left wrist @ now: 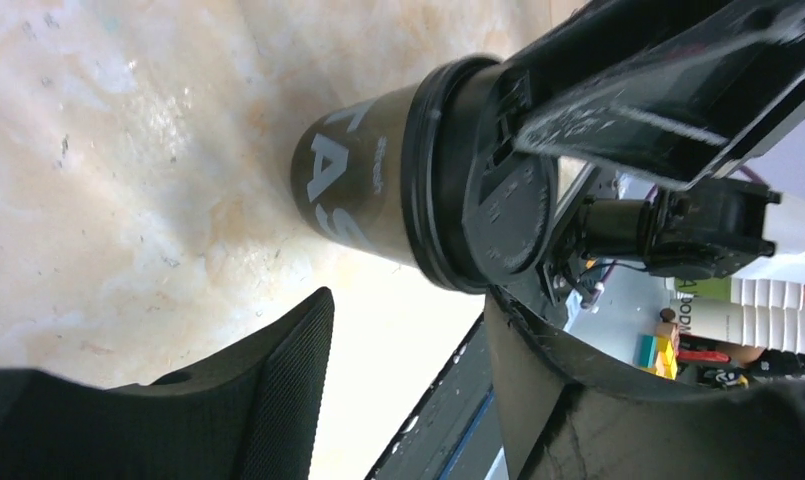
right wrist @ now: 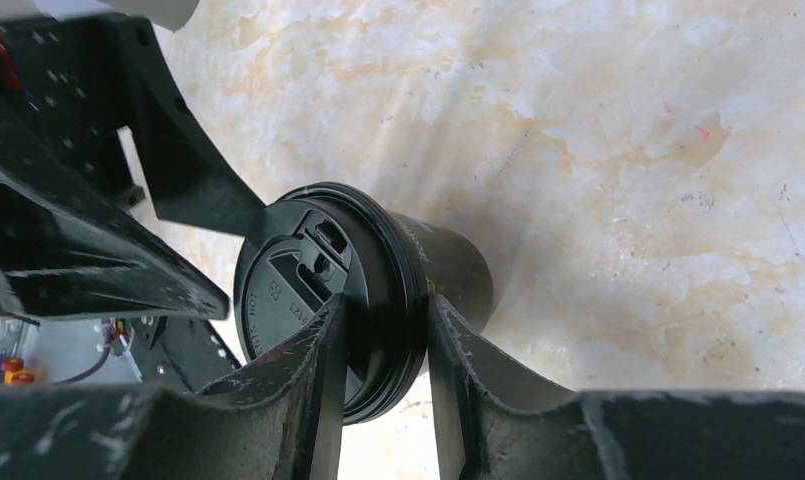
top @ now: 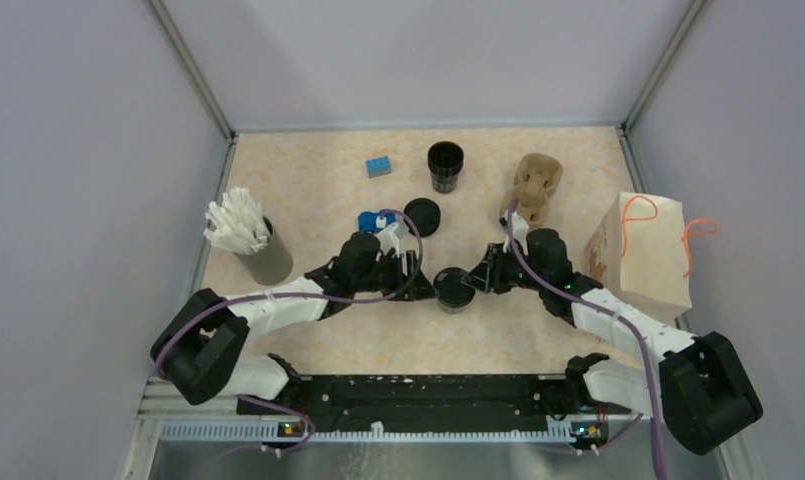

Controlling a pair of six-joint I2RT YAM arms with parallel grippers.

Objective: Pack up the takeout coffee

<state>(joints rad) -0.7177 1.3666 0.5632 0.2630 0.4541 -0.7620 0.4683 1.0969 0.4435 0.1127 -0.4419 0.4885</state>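
A black takeout coffee cup [top: 454,290] stands upright mid-table with its black lid [right wrist: 308,290] on top. My right gripper [right wrist: 386,350] reaches in from the right and is shut on the lid's rim, one finger over the top and one under the rim against the cup wall [right wrist: 458,265]. My left gripper [left wrist: 408,340] is open just left of the cup [left wrist: 353,185], its fingertips short of it and nothing between them. A second, open black cup [top: 445,165] stands at the back. A loose black lid [top: 422,217] lies behind the left gripper [top: 418,275].
A brown pulp carrier [top: 536,187] sits back right. A paper bag [top: 640,255] with orange handles stands at the right edge. A grey cup of white utensils [top: 253,240] stands left. A blue brick [top: 379,166] and a blue toy [top: 370,220] lie behind the left arm.
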